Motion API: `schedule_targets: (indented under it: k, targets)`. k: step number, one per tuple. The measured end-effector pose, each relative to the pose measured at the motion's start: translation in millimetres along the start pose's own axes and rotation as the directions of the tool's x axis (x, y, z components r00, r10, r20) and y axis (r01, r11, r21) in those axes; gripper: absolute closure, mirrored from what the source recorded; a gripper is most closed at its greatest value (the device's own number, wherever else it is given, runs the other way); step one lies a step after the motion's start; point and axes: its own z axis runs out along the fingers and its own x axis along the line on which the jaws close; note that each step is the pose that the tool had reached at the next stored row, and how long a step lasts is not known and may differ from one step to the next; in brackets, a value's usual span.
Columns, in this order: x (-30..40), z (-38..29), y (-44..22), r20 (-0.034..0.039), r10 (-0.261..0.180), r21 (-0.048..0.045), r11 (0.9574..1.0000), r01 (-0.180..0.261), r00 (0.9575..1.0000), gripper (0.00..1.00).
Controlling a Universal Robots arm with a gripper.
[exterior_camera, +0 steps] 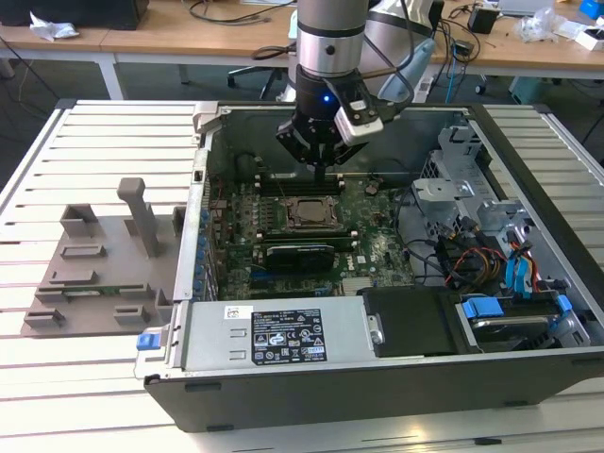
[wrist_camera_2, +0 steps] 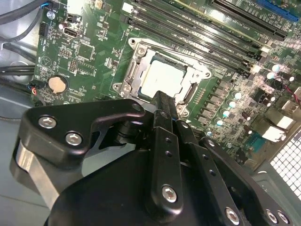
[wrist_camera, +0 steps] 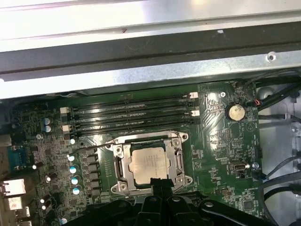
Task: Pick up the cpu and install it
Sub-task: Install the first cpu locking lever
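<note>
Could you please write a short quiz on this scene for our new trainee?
1. True or false: the cpu lies inside the socket frame on the motherboard.
2. The tool is nearest to: A the coin cell, B the cpu, C the blue cables.
3. Fill the gap: in the exterior view, the grey tray lies on the ____ of the open case.
Key: 1 true; 2 B; 3 the exterior view's left.
</note>
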Motion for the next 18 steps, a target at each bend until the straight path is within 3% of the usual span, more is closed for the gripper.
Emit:
schedule_targets:
  k: [18]
  targets:
    - [0.0, 0.0, 0.0, 0.0041, -0.077, -0.0027, 0.9970, 0.077, 0.9970, 0.90]
